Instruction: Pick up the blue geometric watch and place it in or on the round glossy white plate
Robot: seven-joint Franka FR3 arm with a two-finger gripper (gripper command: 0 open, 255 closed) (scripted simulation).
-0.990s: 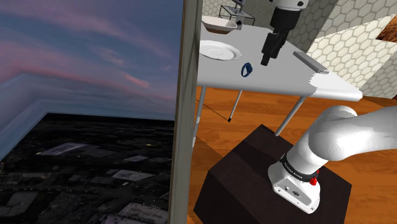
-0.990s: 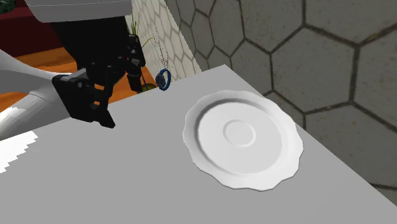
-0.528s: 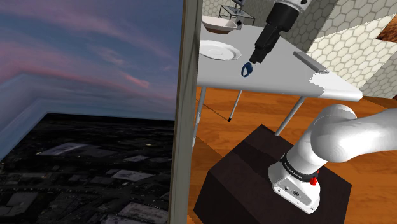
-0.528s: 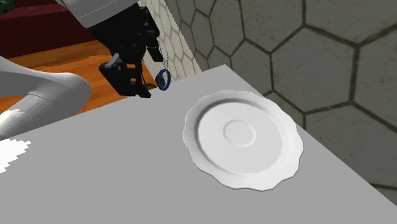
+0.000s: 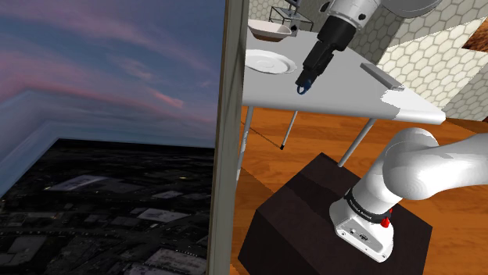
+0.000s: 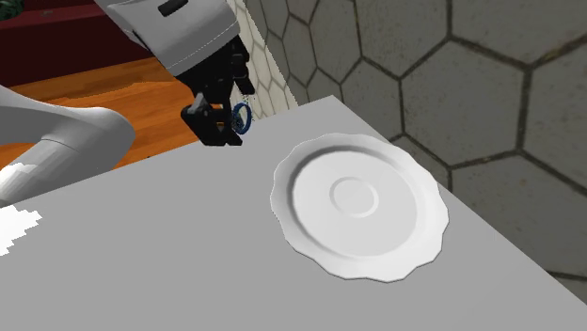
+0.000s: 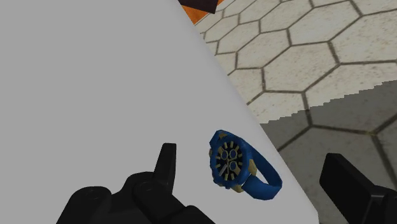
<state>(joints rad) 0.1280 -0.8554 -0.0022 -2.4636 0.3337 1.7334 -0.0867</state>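
While the jaws stand apart, the blue watch [image 7: 233, 165] lies between them.

Blue watch [image 7: 238, 164]: a closed strap loop carrying a round dark dial with pale spokes and small rings, trimmed in a dull gold tone. It appears to stand on its loop at the very edge of the grey desk [image 6: 141, 263]. Round white plate [image 6: 357, 207]: glossy, with a scalloped rim and a raised centre ring, lying flat on the same desk, well apart from the watch.
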